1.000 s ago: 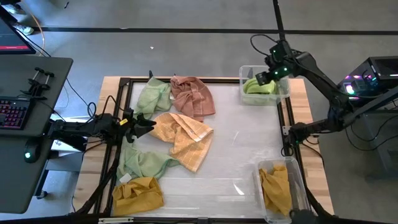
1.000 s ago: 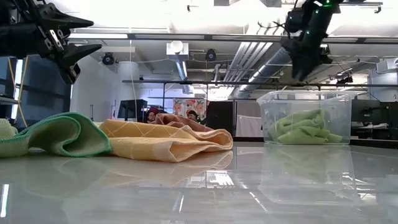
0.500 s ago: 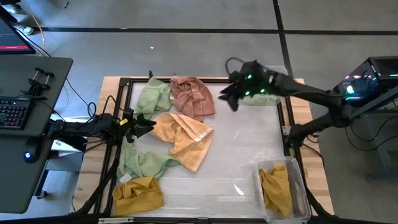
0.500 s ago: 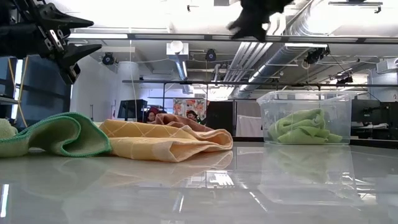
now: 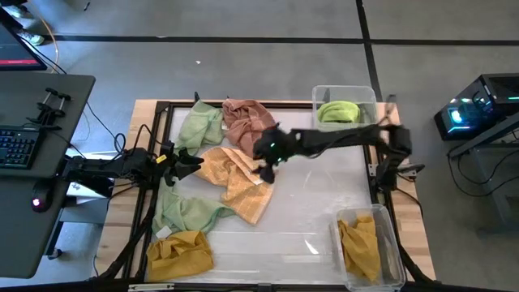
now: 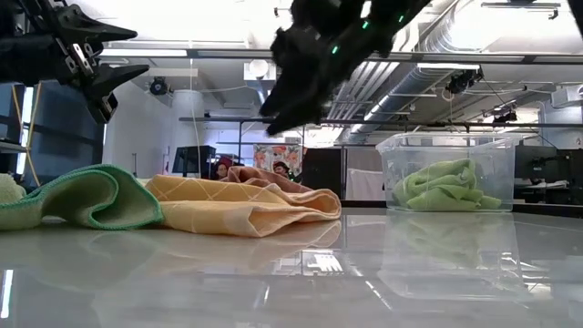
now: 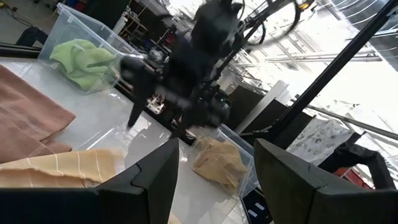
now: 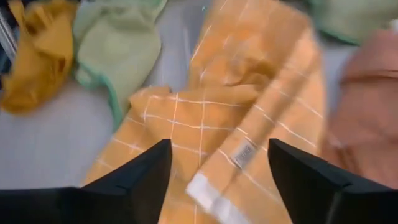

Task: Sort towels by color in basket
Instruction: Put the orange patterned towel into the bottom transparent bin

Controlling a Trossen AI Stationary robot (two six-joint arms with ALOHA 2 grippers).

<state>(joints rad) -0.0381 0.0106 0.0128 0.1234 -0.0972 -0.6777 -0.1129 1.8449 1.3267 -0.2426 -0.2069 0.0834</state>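
Jaws apart over diagonal, seemingly rumpled peach-orange towel (image 5: 237, 179)

No legible text (towel tag unreadable)

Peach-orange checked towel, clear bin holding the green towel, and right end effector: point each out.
Peach-orange checked cloth towel (image 5: 235, 185), high view, middle of cloth.
Clear plastic bin (image 5: 320, 91), high view, far rim.
Right end effector (image 5: 266, 166), high view, between fingertips.

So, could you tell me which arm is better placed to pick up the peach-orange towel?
Probably the right: the right gripper hovers open directly over the peach-orange towel, while the left gripper waits at its edge.
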